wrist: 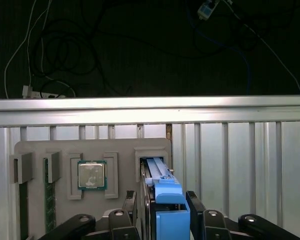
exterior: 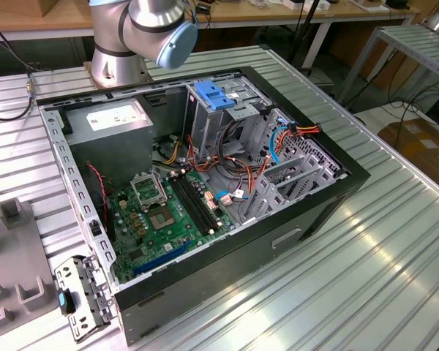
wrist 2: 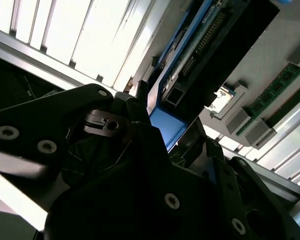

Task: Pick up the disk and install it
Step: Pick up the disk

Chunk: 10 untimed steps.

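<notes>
In both wrist views the disk (wrist: 162, 187) (wrist 2: 210, 55) stands on edge in a slot of a grey parts holder (wrist: 125, 147), with its blue side rail facing the camera. My gripper (wrist: 167, 207) straddles it, a dark finger (wrist: 142, 205) beside each flat side, but it is not yet shut on the disk. I cannot tell whether the disk's lower edge has left the slot. In the exterior view the arm's base and grey joint (exterior: 157, 25) stand behind the open computer case (exterior: 329, 197).
The holder also carries a processor chip (wrist: 92, 175) and memory sticks (wrist: 49, 192). Inside the case are a green motherboard (exterior: 161, 216), a grey power-supply box (exterior: 113, 121) and a metal drive cage with a blue latch (exterior: 214, 95). Ribbed aluminium table (exterior: 380, 278) all around.
</notes>
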### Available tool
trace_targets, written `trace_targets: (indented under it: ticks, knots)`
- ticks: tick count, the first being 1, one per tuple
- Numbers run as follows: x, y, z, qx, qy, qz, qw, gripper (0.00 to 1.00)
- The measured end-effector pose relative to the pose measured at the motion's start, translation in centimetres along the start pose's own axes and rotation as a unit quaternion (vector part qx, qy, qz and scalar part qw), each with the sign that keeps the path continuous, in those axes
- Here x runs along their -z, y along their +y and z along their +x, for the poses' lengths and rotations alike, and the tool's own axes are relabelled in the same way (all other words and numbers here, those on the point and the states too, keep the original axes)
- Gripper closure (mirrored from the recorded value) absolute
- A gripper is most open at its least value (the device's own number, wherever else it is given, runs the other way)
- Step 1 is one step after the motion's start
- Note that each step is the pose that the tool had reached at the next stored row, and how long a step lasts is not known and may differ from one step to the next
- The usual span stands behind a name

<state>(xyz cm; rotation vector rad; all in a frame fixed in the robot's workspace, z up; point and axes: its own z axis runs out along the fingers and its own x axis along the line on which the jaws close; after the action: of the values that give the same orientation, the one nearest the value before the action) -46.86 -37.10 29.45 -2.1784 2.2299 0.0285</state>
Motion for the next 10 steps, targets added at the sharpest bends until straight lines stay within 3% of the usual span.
trace_targets:
  ticks: [1,10]
  knots:
    - [0.00,0.00,0.00,0.000,0.0000,0.0000,1.00000,0.55]
    - [-0.01,0.00,0.00,0.000,0.0000,0.0000,1.00000,0.55]
